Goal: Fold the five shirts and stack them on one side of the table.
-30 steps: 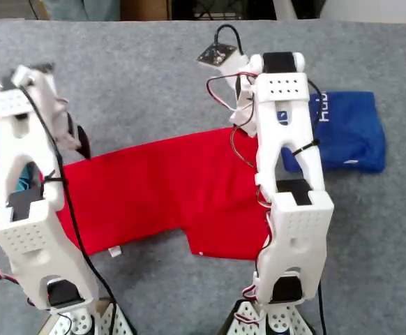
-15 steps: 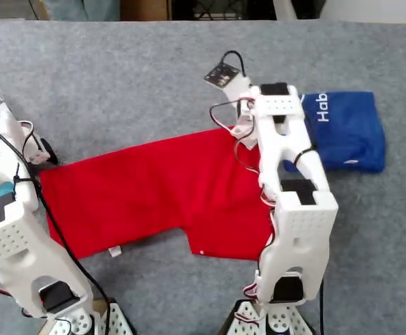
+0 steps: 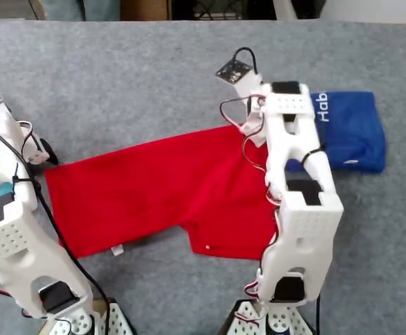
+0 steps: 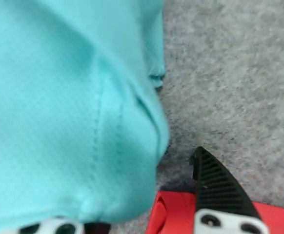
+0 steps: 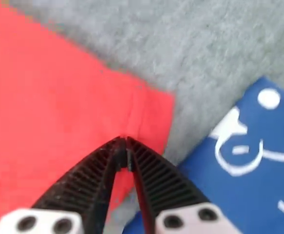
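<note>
From the high view, the red shirt (image 3: 154, 192) lies spread flat mid-worktop (image 3: 119, 77), with one flap jutting toward the arm bases. The folded blue shirt (image 3: 353, 132) sits just beside its far right corner, partly under my right arm (image 3: 297, 202). To fold cleanly, I'd lift that corner only slightly and carry it across toward the left edge, keeping the hem taut so nothing bunches.

In the left wrist view, the teal shirt (image 4: 69, 107) bulges close to the camera. My left hand (image 4: 203, 170) is partly open.

In the right wrist view, my right hand (image 5: 125, 146) is closed, seemingly pinching the red hem by its seam.
</note>
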